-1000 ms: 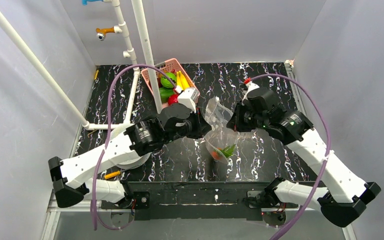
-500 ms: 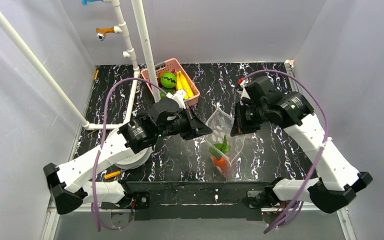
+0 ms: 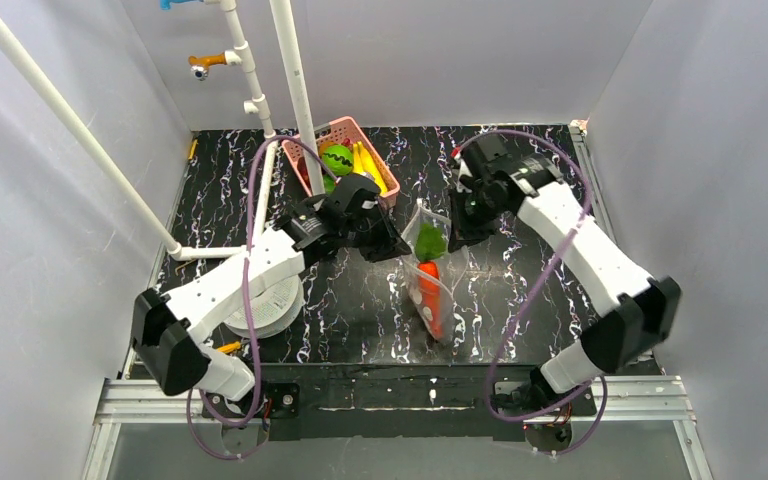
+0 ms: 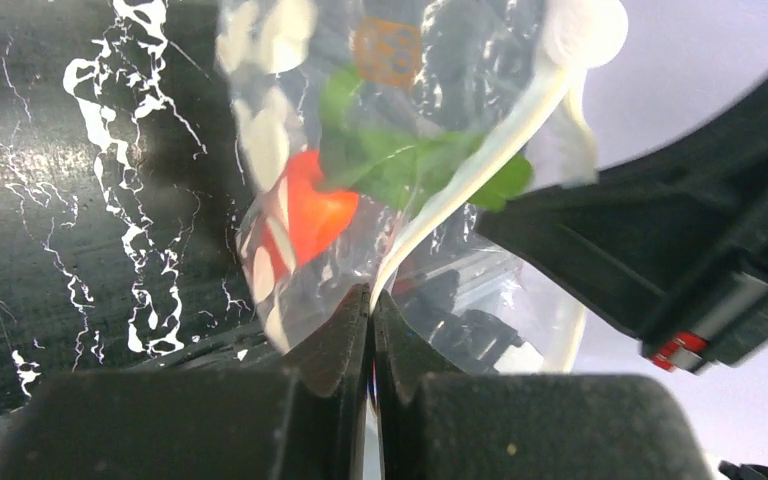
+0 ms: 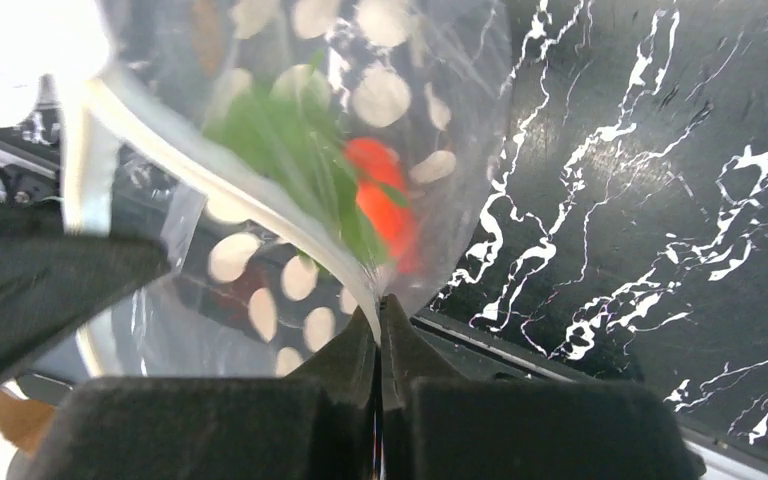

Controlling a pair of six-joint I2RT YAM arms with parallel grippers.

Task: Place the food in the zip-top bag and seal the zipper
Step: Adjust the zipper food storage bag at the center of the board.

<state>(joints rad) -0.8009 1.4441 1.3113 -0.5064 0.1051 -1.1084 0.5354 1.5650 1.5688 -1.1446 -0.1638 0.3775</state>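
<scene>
Holding the bag (image 3: 442, 310) upright, near the basket (image 3: 340, 125): left gripper (image 4: 371, 300) pinched tight on one end of the zipper (image 4: 480, 160), right gripper (image 5: 380, 312) on the other. Inside, a carrot (image 3: 427, 285), greens toward the mouth. Melon (image 3: 337, 159) and banana (image 3: 368, 165) in the basket.

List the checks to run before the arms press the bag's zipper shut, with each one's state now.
1. Left gripper shut on the zip-top bag edge: ok.
2. Right gripper shut on the bag's other edge: ok.
3. Carrot inside the bag: ok.
4. All food bagged: not ok; banana and green round fruit lie in the pink basket.
5. Zipper closed along its whole length: cannot tell.
</scene>
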